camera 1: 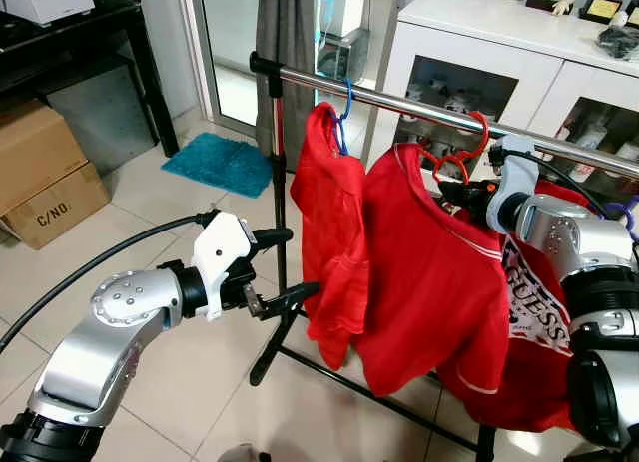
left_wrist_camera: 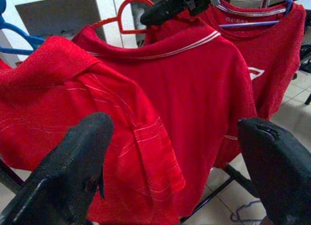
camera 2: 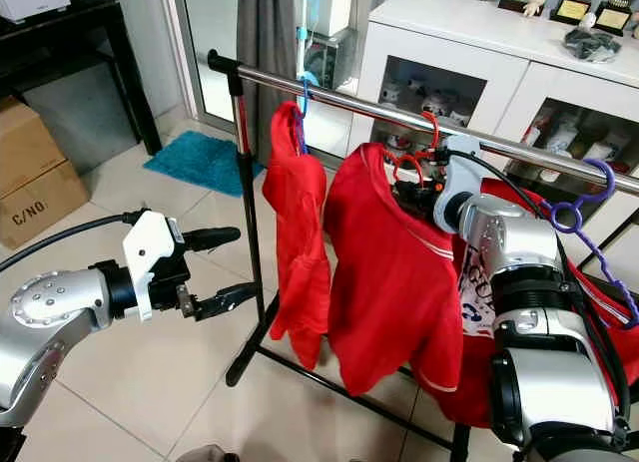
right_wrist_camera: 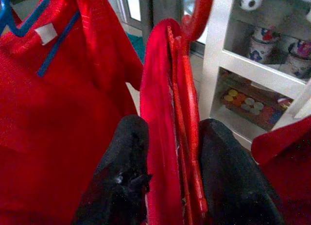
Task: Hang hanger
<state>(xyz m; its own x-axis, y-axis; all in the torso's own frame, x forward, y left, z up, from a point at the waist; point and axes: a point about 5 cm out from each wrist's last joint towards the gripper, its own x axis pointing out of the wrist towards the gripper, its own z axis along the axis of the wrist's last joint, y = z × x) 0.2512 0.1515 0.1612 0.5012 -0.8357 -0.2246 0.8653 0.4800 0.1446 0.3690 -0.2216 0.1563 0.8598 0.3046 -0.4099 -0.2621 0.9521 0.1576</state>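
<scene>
right gripper [right_wrist_camera: 167, 186] jaws clamped on red hanger [camera 1: 454, 161] at rail [camera 1: 419, 103] | left gripper [camera 2: 232, 267] jaws wide apart, empty, beside red shirt [camera 1: 429, 272]

Pale tiled floor [camera 1: 150, 272]. Far left: black shelf unit [camera 1: 95, 43] w/ cardboard boxes [camera 1: 45, 173] under it. Teal mat [camera 1: 220, 163] by glass door [camera 1: 230, 43], daylight coming in, grey curtain [camera 1: 285, 53] beside it. Far right: white cabinet [camera 1: 479, 58] w/ glass fronts, mugs inside, trinkets on top.
</scene>
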